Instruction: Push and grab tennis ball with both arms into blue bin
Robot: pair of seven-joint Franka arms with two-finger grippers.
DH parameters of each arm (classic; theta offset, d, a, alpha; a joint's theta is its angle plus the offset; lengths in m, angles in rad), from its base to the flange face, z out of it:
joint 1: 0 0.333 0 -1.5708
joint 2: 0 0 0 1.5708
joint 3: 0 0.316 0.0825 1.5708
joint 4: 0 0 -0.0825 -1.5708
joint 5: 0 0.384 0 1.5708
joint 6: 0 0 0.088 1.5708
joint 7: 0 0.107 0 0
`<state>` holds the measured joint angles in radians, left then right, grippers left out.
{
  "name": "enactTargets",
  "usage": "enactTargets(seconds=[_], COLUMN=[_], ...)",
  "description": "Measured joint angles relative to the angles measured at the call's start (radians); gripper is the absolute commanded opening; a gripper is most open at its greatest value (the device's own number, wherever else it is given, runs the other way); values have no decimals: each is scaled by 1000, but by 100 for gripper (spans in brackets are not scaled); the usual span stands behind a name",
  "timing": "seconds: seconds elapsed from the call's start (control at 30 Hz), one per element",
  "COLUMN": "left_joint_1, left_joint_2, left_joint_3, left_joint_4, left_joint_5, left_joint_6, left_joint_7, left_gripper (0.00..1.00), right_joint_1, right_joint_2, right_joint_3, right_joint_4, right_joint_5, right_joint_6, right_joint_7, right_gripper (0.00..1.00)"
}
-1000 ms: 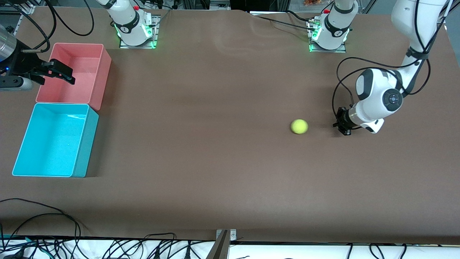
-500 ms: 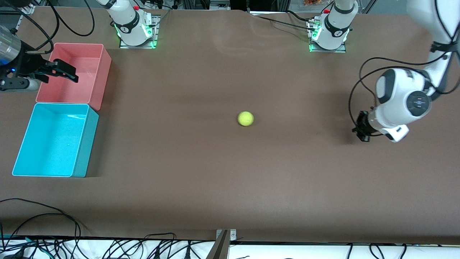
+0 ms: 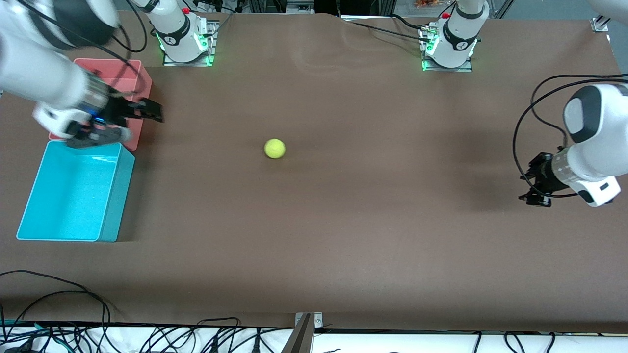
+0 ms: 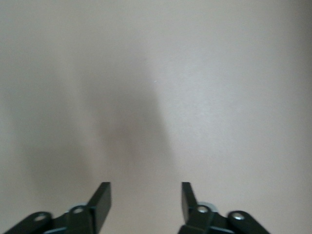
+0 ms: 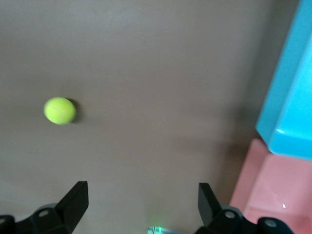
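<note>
The tennis ball (image 3: 274, 148) lies on the brown table near its middle, nearer the right arm's end; it also shows in the right wrist view (image 5: 59, 110). The blue bin (image 3: 29, 208) stands empty at the right arm's end, its corner in the right wrist view (image 5: 287, 107). My right gripper (image 3: 147, 111) is open and empty, over the pink bin's edge toward the ball. My left gripper (image 3: 532, 189) is open and empty, high over bare table at the left arm's end; the left wrist view shows its fingers (image 4: 101, 200) over bare table.
A pink bin (image 3: 137, 83) stands beside the blue bin, farther from the front camera, partly hidden by the right arm. Both arm bases (image 3: 449, 41) stand at the table's far edge. Cables (image 3: 59, 314) lie along the near edge.
The ball has rolled across the table toward the right arm's end. My left gripper has drawn back toward the left arm's end. My right gripper has swung over the pink bin toward the ball.
</note>
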<state>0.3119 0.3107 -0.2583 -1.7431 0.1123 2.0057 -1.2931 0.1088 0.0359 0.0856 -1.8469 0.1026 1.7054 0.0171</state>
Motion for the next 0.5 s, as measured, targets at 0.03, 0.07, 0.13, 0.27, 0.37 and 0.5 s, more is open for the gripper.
enactTargets(seconds=[0.03,0.07,0.13,0.27,0.37,0.5], left_joint_1=[0,0,0,0,0,-2], left_joint_2=[0,0,-1,-2,-2,-2], left_joint_3=[0,0,0,0,-1,-4], left_joint_4=[16,33,66,127,167,213], left_joint_5=[0,0,0,0,0,0], left_joint_6=[-13,-27,-51,-87,-106,-137], left_joint_7=[26,53,108,204,269,363], left_gripper=[100,100,100,100,100,100], right_joint_1=[10,20,37,65,78,82], right_joint_2=[6,13,24,38,41,41], right_joint_3=[2,3,4,4,4,4], right_joint_4=[-17,-33,-62,-110,-150,-217], right_joint_5=[0,0,0,0,0,0], right_joint_6=[19,37,64,97,116,171], right_joint_7=[2,4,7,9,11,11], right_gripper=[100,100,100,100,100,100])
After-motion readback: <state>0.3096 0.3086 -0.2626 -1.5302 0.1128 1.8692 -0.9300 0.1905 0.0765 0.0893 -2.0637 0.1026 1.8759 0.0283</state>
